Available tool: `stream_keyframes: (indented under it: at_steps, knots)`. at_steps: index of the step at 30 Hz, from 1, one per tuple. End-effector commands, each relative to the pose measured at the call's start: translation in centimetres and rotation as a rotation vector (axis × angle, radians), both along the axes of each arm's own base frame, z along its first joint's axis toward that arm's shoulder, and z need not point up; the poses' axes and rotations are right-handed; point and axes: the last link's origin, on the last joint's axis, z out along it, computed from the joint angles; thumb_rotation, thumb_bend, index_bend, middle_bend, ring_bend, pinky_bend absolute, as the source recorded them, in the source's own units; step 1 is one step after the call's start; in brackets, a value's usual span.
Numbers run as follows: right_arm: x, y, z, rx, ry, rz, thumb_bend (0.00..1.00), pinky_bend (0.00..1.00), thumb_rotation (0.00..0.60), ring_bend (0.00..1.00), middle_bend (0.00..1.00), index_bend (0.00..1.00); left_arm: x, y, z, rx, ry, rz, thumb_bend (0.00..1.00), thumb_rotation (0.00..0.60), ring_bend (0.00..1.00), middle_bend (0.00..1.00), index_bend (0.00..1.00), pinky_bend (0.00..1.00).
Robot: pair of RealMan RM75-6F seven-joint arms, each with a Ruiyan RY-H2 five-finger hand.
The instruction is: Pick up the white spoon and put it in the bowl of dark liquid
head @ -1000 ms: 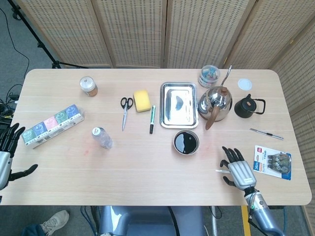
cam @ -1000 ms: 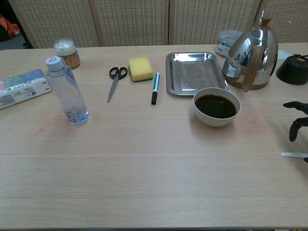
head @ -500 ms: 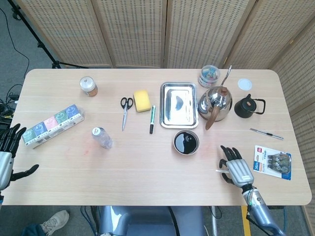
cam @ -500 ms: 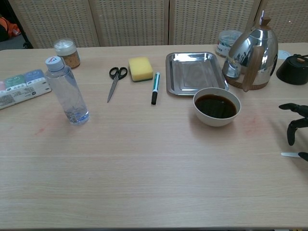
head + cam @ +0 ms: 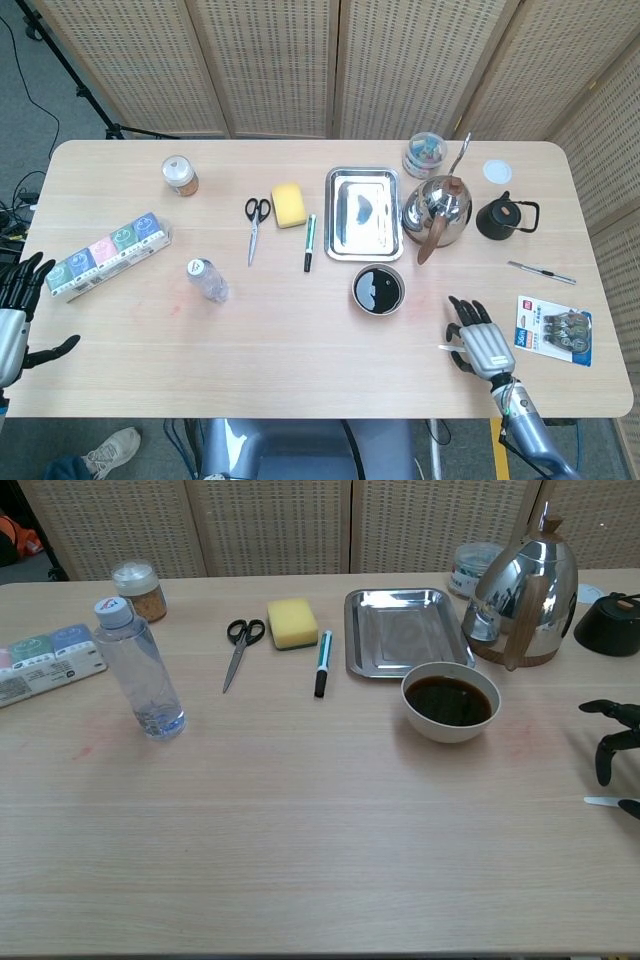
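Observation:
The white bowl of dark liquid (image 5: 378, 290) (image 5: 450, 701) stands right of the table's middle, in front of the steel tray. The white spoon (image 5: 446, 348) (image 5: 600, 801) lies flat near the front right edge; only its handle end shows from under my right hand. My right hand (image 5: 480, 340) (image 5: 615, 750) hovers over the spoon, palm down, fingers apart and curved downward, its thumb close to the handle. I cannot see a grip on the spoon. My left hand (image 5: 14, 312) is at the far left edge, fingers spread, holding nothing.
Steel tray (image 5: 362, 213), kettle (image 5: 437, 209) and black pot (image 5: 503, 216) stand behind the bowl. A blister pack (image 5: 556, 331) and a thin tool (image 5: 541, 271) lie right of my hand. Water bottle (image 5: 140, 670), scissors (image 5: 238, 648), sponge (image 5: 292, 622), marker (image 5: 322, 663) lie left.
My right hand has shifted slightly toward the bowl and settled over the spoon. The spoon has not moved. The left hand barely drifted.

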Motion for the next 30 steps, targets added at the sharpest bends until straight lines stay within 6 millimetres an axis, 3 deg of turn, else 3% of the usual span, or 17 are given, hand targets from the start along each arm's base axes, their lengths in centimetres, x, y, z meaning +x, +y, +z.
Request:
stream_keyframes:
  at_steps: [1,30]
  knots:
    - [-0.1,-0.1,0.0,-0.001,-0.001,-0.005,0.39,0.0,0.6,0.0,0.0,0.47,0.0,0.0,0.0,0.0,-0.001,0.0,0.0,0.6,0.0,0.0,0.02,0.0]
    - [-0.7,0.0,-1.1,0.021,0.035,0.008,0.39,0.0,0.6,0.0,0.0,0.47,-0.1,-0.1,0.2,0.01,-0.019,-0.006,0.0,0.6,0.0,0.0,0.02,0.0]
